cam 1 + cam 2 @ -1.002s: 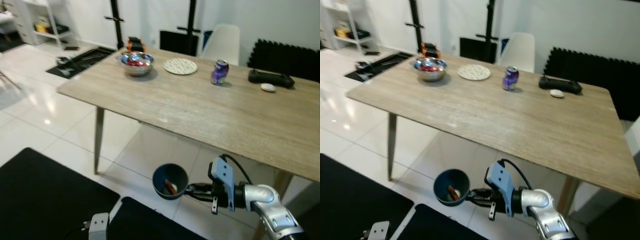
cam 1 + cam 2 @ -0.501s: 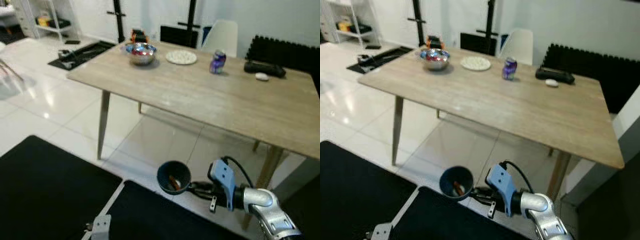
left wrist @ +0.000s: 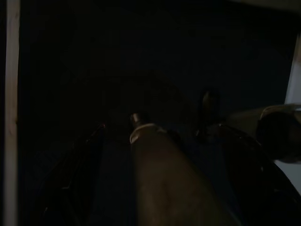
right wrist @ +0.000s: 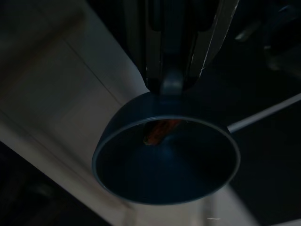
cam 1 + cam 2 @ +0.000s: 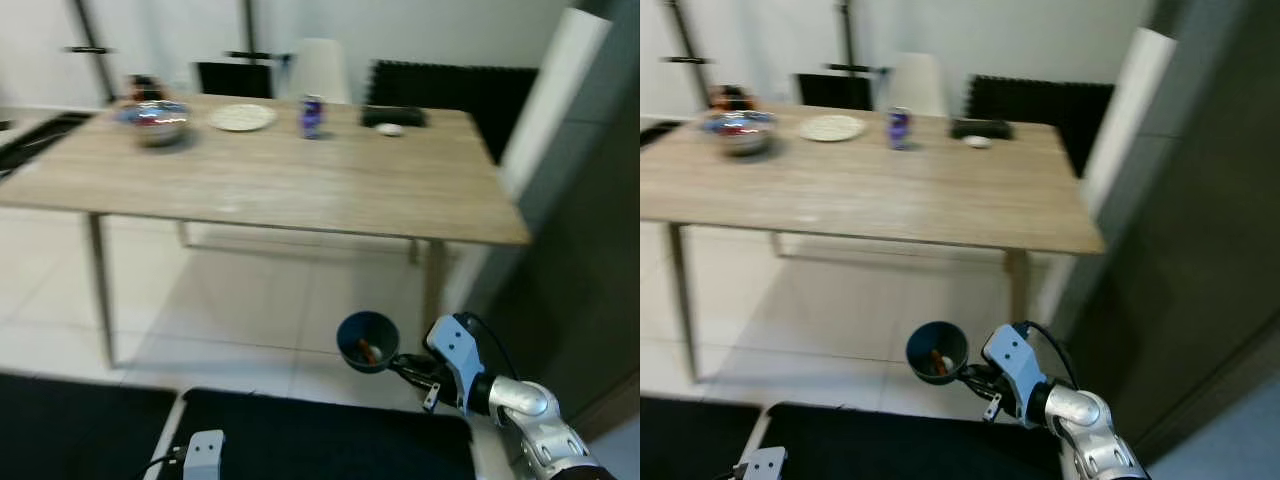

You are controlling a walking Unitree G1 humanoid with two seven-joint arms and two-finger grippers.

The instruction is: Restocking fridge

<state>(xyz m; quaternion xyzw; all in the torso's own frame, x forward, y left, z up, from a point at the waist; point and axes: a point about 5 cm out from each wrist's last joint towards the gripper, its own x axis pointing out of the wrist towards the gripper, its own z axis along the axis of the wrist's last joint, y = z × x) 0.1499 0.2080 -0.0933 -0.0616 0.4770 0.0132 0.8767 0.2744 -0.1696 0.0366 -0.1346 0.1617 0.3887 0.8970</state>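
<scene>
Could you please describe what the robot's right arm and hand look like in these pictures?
The right arm is rounded, shiny silver metal. At its wrist sits a light blue boxy housing with a thin black cable looping over it. The right hand has two long, slim black fingers.

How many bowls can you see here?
2: a dark blue bowl held by the right gripper above the floor, and a metal bowl on the wooden table's far left end.
</scene>
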